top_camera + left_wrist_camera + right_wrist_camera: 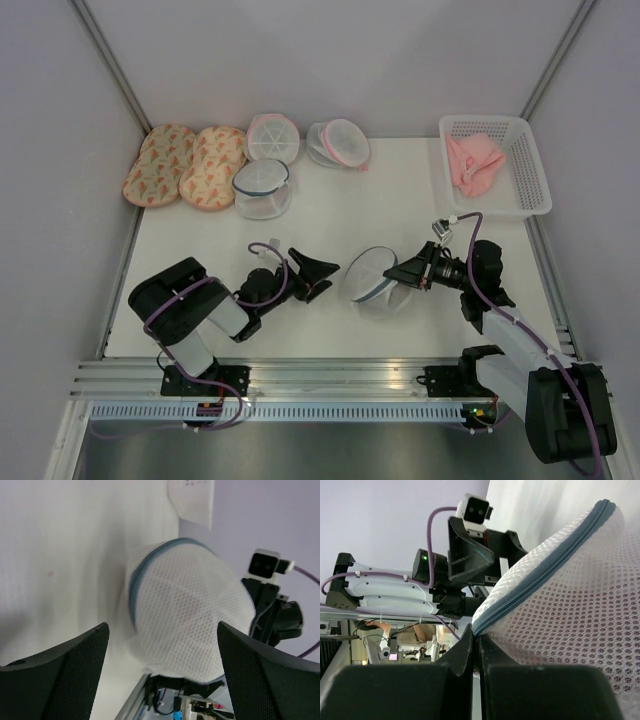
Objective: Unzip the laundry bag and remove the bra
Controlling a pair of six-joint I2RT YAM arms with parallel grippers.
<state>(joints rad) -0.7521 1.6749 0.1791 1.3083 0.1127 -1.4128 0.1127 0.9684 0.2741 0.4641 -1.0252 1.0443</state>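
The laundry bag point(368, 281), white mesh with a blue-grey zipped rim, stands tilted on the table between my two grippers. My right gripper point(392, 272) is shut on its rim; in the right wrist view the fingertips point(468, 639) pinch the end of the blue-grey zip point(540, 567). My left gripper point(328, 278) is open, just left of the bag and apart from it. In the left wrist view the bag point(190, 615) sits ahead between the spread fingers point(65, 670). A faint reddish shade shows through the mesh; the bra itself is hidden.
At the back left lie two peach patterned pads point(185, 165), another blue-rimmed mesh bag point(262, 187) and two pink-rimmed mesh bags point(272, 136). A white basket point(530, 165) holding a pale pink cloth point(473, 160) stands at the back right.
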